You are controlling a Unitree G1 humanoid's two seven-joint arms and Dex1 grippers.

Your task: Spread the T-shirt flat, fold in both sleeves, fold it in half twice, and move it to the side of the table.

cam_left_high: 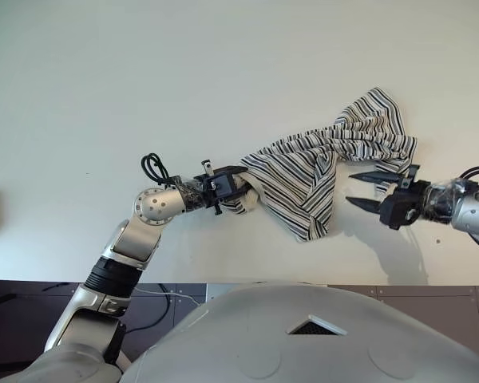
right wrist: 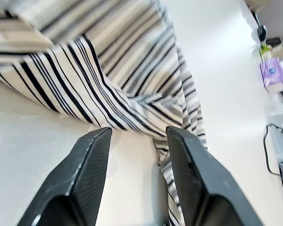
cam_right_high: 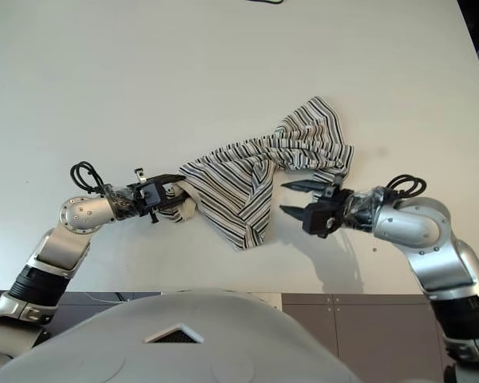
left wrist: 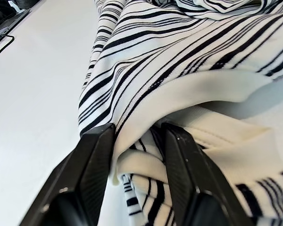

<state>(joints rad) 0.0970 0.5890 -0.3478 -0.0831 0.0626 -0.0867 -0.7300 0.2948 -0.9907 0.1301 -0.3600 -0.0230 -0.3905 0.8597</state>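
The jaws of my left gripper [cam_left_high: 241, 185] are pinched narrow on a bunched white edge of the black-and-white striped cloth T-shirt [cam_left_high: 303, 171]. The shirt lies crumpled right of centre on the plain white table [cam_left_high: 144, 80]. My right gripper [cam_left_high: 350, 188] is part open and holds nothing, just beside the shirt's right edge.

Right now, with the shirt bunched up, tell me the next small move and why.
Probably ease the right hand forward and close it on the shirt. It is open just short of the cloth, holding nothing, while the left hand is shut on the opposite end. The shirt lies bunched; two grips could pull it flat.
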